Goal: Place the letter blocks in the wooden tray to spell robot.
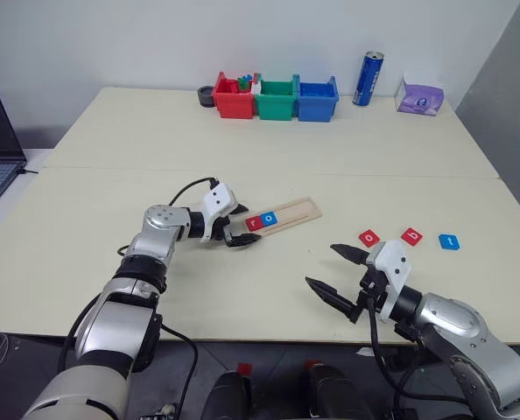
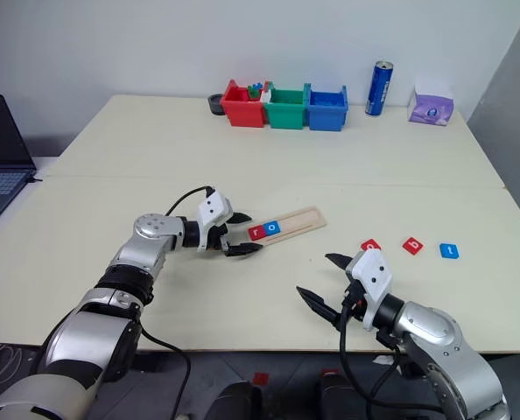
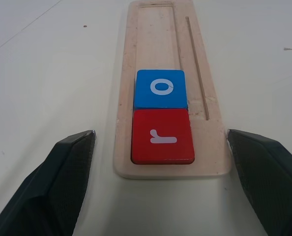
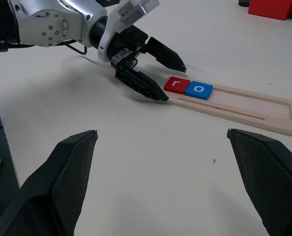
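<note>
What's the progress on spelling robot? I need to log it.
Done: the red r and blue o sit in the wooden tray. In hand: nothing; the left gripper is at the tray's end, jaws open. Left: the red tile, second red tile and blue tile on the table.

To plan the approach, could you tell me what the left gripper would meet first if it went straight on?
Probably the near end of the wooden tray, which lies between the left gripper's open fingers, then the red r block.
</note>
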Controlling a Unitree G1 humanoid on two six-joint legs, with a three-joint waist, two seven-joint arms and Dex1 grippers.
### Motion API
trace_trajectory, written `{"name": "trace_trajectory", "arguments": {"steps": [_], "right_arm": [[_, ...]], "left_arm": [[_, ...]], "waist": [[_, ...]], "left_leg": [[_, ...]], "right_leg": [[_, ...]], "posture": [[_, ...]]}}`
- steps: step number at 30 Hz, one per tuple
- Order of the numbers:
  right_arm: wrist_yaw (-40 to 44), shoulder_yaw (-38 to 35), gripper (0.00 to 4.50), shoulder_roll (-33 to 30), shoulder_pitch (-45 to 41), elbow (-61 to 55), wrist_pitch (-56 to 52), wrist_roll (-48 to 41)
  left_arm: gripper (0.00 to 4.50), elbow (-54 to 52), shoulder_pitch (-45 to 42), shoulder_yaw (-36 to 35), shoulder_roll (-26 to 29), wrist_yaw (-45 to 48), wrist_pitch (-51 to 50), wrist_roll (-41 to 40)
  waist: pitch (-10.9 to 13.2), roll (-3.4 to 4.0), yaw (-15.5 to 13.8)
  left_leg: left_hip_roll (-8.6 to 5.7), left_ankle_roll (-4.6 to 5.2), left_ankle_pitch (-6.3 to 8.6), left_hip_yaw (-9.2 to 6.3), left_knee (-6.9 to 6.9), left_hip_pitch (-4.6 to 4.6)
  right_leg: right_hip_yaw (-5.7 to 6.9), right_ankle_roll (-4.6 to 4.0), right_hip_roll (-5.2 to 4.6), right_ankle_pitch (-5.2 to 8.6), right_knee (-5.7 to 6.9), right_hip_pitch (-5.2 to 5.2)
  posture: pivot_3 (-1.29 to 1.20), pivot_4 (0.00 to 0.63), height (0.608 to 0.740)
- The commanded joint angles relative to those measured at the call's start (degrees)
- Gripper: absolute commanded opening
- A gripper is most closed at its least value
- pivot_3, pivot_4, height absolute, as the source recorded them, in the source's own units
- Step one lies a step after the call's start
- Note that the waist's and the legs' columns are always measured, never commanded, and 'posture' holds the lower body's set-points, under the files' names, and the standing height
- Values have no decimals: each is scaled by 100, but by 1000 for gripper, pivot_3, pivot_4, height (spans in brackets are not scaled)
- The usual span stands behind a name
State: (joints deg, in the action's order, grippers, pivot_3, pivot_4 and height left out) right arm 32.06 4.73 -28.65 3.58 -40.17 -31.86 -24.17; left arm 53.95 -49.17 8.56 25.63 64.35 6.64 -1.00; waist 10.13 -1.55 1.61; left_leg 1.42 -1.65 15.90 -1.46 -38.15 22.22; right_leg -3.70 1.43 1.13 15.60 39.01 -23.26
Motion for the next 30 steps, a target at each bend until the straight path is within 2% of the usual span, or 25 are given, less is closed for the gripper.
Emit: {"name": "trace_trajectory", "arguments": {"steps": [1,10,20,25,30], "right_arm": [[-22,11,4492,-12,-2,-296,14,-80],[-65,44,4492,-10,34,-371,40,-49],[-92,67,4492,-28,-10,-378,2,-81],[-71,71,4500,-61,-13,-398,-54,-111],[-64,-51,4500,-120,0,-375,-108,-120]], "left_arm": [[4500,147,-118,59,-81,11,-3,134],[4500,281,-191,-127,-132,61,-76,33],[4500,505,-301,81,-125,18,-76,350],[3382,622,-312,195,-105,95,-98,477],[3378,539,-190,227,-63,427,-85,464]], "waist": [[-1,-1,-2],[1,-3,3],[0,-4,4],[-2,-5,5],[-5,-8,6]], "left_leg": [[0,0,0,0,-1,0],[0,0,0,-2,-1,3],[-1,0,0,-2,-2,2],[-3,0,0,-1,-2,0],[-2,0,0,-1,-2,-2]], "right_leg": [[0,0,0,0,0,1],[3,0,1,0,0,-1],[3,0,1,0,1,0],[2,0,1,-1,3,0],[2,0,2,-1,4,0]], "posture": [[0,150,740],[0,150,740],[0,150,740],[0,150,740],[0,150,740]]}}
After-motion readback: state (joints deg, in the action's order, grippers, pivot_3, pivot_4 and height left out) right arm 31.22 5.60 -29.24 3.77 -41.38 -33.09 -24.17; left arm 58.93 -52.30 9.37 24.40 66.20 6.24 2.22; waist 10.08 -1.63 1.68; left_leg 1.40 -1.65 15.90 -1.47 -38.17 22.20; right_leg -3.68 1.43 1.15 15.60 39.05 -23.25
